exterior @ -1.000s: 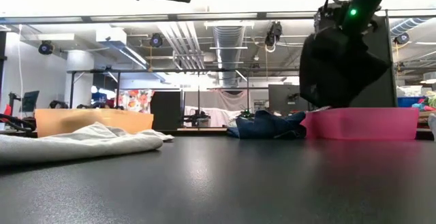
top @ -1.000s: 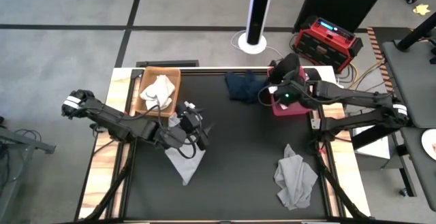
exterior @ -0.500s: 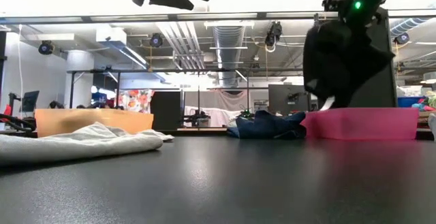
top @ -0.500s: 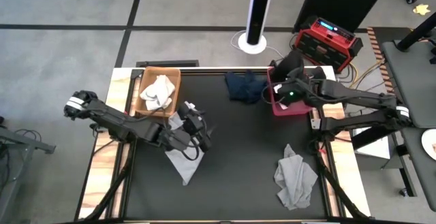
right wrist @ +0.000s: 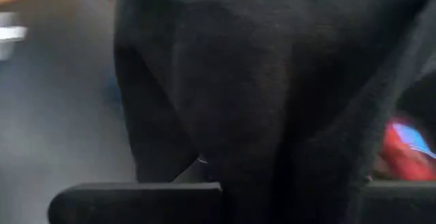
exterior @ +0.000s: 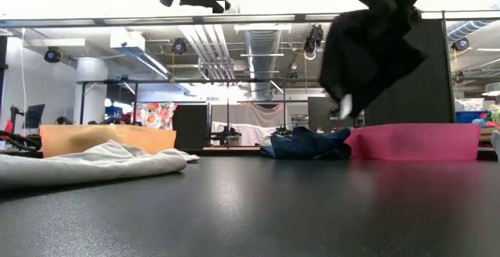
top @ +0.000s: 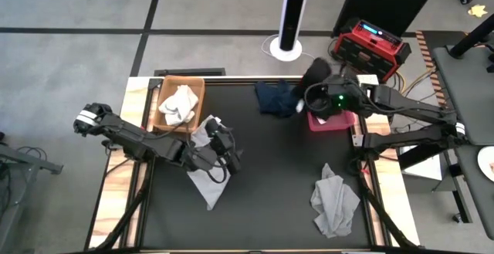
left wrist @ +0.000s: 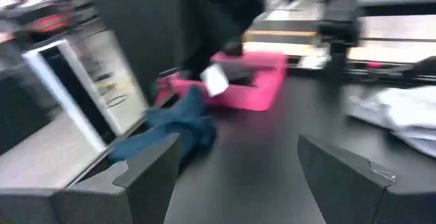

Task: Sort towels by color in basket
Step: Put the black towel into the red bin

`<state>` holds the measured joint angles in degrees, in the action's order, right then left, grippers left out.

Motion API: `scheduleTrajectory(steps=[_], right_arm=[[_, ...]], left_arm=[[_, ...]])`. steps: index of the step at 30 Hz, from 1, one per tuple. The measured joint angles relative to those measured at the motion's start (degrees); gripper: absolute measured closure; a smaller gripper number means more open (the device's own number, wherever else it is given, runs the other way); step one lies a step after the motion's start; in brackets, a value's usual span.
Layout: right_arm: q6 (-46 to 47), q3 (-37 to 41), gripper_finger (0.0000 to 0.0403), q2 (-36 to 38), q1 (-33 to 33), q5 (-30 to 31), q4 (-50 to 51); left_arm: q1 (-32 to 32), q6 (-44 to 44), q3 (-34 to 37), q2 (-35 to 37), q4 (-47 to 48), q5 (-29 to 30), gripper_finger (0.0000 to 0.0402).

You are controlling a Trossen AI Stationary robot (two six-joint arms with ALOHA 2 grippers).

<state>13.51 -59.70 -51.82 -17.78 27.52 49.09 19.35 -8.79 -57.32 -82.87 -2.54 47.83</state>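
My right gripper (top: 319, 92) is shut on a black towel (exterior: 367, 50), which hangs in the air above the pink basket (exterior: 414, 141) at the table's far right. A navy towel (top: 278, 96) lies crumpled on the table just left of that basket. My left gripper (left wrist: 237, 142) is open and hovers over the middle-left of the table, above a light grey towel (top: 207, 178) lying flat there. A second grey towel (top: 333, 201) lies near the right front. A white towel (top: 177, 103) lies in the tan basket (top: 165, 123). My right gripper holds the black towel by its bunched upper part (right wrist: 259, 169), pinched between the two fingers from above. How many layers it holds, I cannot tell. The towel hangs slack below the fingers, lifted clear of the pink basket, and its lower end (exterior: 344, 105) swings toward the table's left.
The tan basket sits at the far left of the black table, the pink basket (top: 330, 120) at the far right. A red case (top: 370, 44) and a white pole base (top: 285, 49) stand on the floor beyond the far edge. Bare tabletop (top: 270, 177) lies between the two grey towels.
My right gripper has risen and swung toward the table's far edge, staying shut. The black towel, whose lower end hung down at the pink basket, is now lifted clear above it and swings leftward. My left gripper has drifted slightly.
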Motion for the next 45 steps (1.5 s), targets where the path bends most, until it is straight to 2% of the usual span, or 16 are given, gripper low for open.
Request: scheduleTrajectory(steps=[2, 4, 11, 18, 28, 37, 42, 45], right_arm=[[-1.8, 1.9, 0.0394, 1.3, 0.0, -9.5, -4.5], [-2.2, 4.3, 0.0394, 3.2, 0.0, -16.0, -9.0], [0.8, 15.8, 0.0394, 10.5, 0.7, -22.0, -27.5], [3.9, 22.7, 0.0394, 11.8, 2.6, -22.5, -38.1], [5.0, 24.2, 0.0394, 8.7, 5.5, -24.1, -46.0], [2.8, 24.2, 0.0394, 6.7, 8.8, -25.3, -48.6], [-1.2, 24.2, 0.0394, 6.7, 12.0, -30.9, -50.8], [-2.8, 24.2, 0.0394, 7.0, 14.1, -32.3, -52.5]], left_arm=[[0.0, 2.4, 0.0, -0.3, -2.7, -4.2, 0.0122], [0.1, 5.0, 0.0, -1.0, -6.5, -5.7, 0.0122], [-1.3, 10.9, 0.0, -5.3, -21.5, -5.9, 0.0122], [-2.3, 15.3, 0.0, -10.1, -32.1, -6.1, 0.0122], [-3.1, 15.8, 0.0, -13.3, -35.9, -7.0, 0.014], [-6.6, 15.4, 0.0, -13.3, -35.8, -6.9, 0.0209], [-9.2, 15.1, 0.0, -13.3, -35.5, -6.6, 0.0261], [-10.1, 13.7, 0.0, -13.3, -35.1, -6.7, 0.0289]])
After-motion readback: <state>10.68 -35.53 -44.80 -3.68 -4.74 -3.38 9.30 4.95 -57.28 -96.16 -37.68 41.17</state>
